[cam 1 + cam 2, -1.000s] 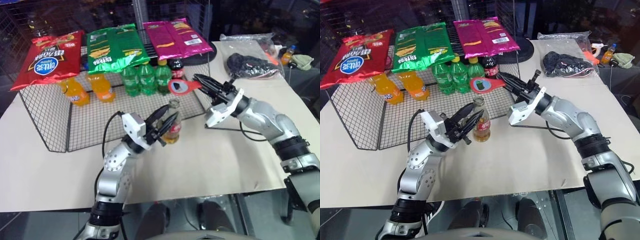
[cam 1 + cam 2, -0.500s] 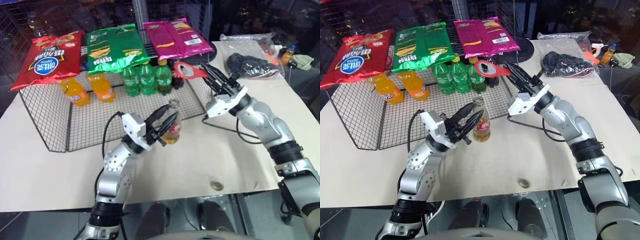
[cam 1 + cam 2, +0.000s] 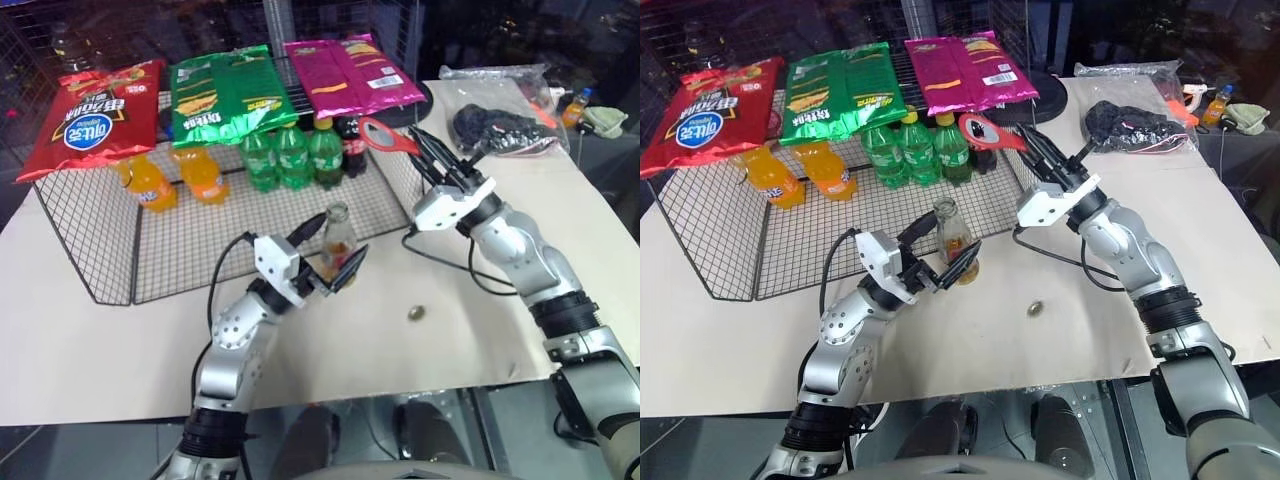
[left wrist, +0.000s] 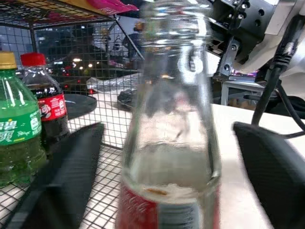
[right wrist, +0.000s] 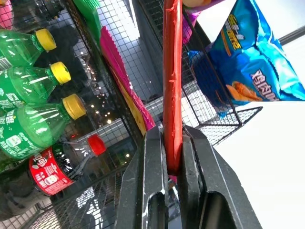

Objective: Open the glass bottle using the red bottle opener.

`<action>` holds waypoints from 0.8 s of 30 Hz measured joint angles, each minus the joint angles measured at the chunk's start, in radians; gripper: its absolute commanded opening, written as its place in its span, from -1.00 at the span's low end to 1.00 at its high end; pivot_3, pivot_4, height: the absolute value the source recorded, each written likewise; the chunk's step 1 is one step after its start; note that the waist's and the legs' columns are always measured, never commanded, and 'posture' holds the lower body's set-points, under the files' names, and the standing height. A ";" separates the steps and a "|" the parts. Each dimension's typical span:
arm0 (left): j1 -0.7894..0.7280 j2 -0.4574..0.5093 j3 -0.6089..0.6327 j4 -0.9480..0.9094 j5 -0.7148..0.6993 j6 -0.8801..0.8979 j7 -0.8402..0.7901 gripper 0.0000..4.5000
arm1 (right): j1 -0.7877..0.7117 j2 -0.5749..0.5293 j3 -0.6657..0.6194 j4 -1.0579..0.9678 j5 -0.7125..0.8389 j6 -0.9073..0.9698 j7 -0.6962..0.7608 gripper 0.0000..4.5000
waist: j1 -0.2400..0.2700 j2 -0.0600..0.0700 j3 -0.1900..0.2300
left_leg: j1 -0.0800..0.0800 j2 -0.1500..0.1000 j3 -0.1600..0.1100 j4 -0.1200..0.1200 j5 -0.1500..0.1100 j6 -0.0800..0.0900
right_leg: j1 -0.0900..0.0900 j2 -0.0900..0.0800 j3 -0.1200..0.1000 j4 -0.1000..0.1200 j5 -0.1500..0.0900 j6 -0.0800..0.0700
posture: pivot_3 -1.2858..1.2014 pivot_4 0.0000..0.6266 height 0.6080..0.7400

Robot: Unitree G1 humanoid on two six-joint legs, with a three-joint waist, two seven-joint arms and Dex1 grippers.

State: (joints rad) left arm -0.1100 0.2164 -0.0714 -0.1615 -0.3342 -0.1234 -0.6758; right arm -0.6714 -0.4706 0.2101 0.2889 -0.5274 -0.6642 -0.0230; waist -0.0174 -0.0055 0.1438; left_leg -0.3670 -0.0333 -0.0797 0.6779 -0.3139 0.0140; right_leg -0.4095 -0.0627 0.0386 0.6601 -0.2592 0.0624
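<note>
Glass bottle (image 3: 337, 243) stands uncapped at the wire rack's front edge, crown cap (image 3: 416, 314) lying on the table at its 4 o'clock. Left gripper (image 3: 330, 256) is spread wide around the bottle, pads clear of the glass, so any nudge while withdrawing could tip it and spill. Right gripper (image 3: 428, 154) pinches the red bottle opener (image 3: 385, 136) by its handle at the bottle's 1 o'clock; a thin edge grip that may slip
</note>
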 measured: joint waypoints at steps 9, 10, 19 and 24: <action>0.026 0.016 -0.001 -0.006 -0.003 0.001 -0.007 0.95 | 0.011 0.005 -0.001 0.000 0.018 0.008 0.016 -1.00 | 0.000 0.000 0.000 | 0.000 0.000 0.000 -0.001 0.000 0.000 | 0.000 0.000 0.000 0.000 0.000 0.000 | 0.03 -0.52 1.00; 0.037 0.021 -0.002 -0.010 -0.003 0.002 -0.011 0.95 | 0.021 0.006 -0.001 -0.001 0.026 0.010 0.021 -1.00 | 0.000 0.000 0.000 | 0.000 0.000 0.001 -0.001 0.000 0.000 | 0.000 0.000 0.001 0.000 0.000 0.000 | 0.03 -0.52 1.00; 0.125 0.094 -0.002 -0.035 0.014 -0.016 -0.033 0.95 | 0.197 0.024 -0.034 -0.087 0.221 0.165 0.171 -1.00 | 0.000 0.000 0.000 | 0.001 0.001 0.002 -0.004 0.000 0.000 | -0.001 0.000 0.002 -0.001 0.000 0.000 | 0.03 -0.52 1.00; 0.146 0.109 0.002 -0.047 0.016 -0.022 -0.040 0.95 | 0.289 0.034 -0.065 -0.220 0.399 0.330 0.308 -1.00 | 0.000 0.001 0.000 | 0.001 0.001 0.002 -0.004 0.000 0.000 | -0.001 0.000 0.002 -0.001 0.000 0.000 | 0.03 -0.52 1.00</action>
State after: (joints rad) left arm 0.0363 0.3254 -0.0690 -0.2085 -0.3177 -0.1449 -0.7155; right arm -0.3825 -0.4363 0.1455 0.0691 -0.1288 -0.3339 0.2847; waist -0.0170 -0.0049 0.1440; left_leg -0.3661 -0.0319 -0.0777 0.6735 -0.3139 0.0141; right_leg -0.4110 -0.0625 0.0407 0.6589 -0.2593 0.0623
